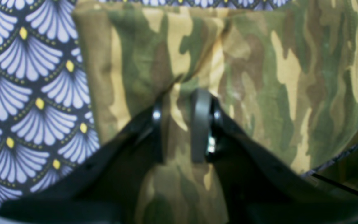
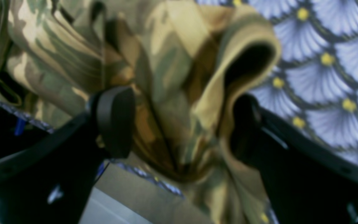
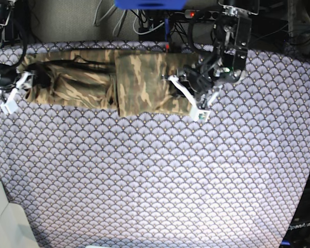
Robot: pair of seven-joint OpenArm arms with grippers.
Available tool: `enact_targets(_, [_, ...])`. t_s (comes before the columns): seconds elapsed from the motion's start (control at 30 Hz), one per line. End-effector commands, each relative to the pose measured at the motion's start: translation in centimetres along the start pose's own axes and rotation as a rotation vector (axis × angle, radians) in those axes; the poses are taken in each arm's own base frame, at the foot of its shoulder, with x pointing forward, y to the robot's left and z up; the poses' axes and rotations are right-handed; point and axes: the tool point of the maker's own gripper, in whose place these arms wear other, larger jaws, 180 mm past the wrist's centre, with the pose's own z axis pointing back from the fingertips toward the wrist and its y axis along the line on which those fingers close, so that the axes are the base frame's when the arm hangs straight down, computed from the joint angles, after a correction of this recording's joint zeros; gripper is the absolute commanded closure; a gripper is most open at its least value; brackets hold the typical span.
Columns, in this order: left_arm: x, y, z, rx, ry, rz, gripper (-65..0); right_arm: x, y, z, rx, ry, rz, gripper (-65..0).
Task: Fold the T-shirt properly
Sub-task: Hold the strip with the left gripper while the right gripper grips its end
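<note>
In the left wrist view, the left claw (image 1: 180, 133) hangs over the T-shirt (image 1: 259, 93), its fingers parted by a narrow gap. Camouflage cloth in olive green, brown and tan shows between and all around the fingers, and a crease runs up the cloth from the gap. Whether the claw pinches any of it, I cannot tell. The fan-patterned tablecloth (image 1: 26, 93) lies beside the shirt, toward the left edge of this view.

In the right wrist view, the right claw (image 2: 182, 127) stands wide open, with bunched shirt cloth between its fingers. The jaws are not closed together on it. One fold curls up into an open loop near the finger on the right of this view, and a narrow stretch of cloth runs down below the claw. More crumpled shirt lies past the other finger.

In the base view, the shirt stretches from beneath the right claw to beneath the left claw, along the far edge of the tablecloth. The part near the left claw lies fairly flat in a blocky shape; the part toward the right claw is narrower and wrinkled.
</note>
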Motion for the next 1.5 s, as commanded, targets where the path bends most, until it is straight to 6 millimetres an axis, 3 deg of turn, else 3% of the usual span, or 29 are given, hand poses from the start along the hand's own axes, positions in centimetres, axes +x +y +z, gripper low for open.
enact_targets(0.0, [0.4,-0.1,0.3,-0.004,-0.008,-0.007,-12.1,1.4,-0.2,0.8,-0.004,-0.035,0.023,-46.5])
enact_targets(0.4, [0.4,-0.3,0.2,-0.008,-0.009,-0.004,-12.1,2.4,-1.5,1.9,-0.039,-0.067,0.035,-46.5])
enact_targets(0.6, [0.4,-0.3,0.2,-0.008,-0.009,-0.004,-12.1,1.2,-4.1,2.1,-0.065,-0.064,-0.052,-46.5])
enact_targets(1.03, [0.7,-0.3,0.2,-0.008,-0.016,-0.005,-12.1,0.7,-3.5,1.4,-0.043,-0.073,-0.071,-45.6])
enact_targets(1.17, [0.7,-0.2,0.2,-0.007,-0.015,-0.004,-12.1,0.3,-2.6,0.5,-0.017,-0.079,-0.093,-39.2])
enact_targets(1.47, [0.8,-0.2,0.2,-0.007,-0.017,-0.004,-12.1,0.4,-2.0,0.0,-0.001,-0.05,-0.086,-12.2])
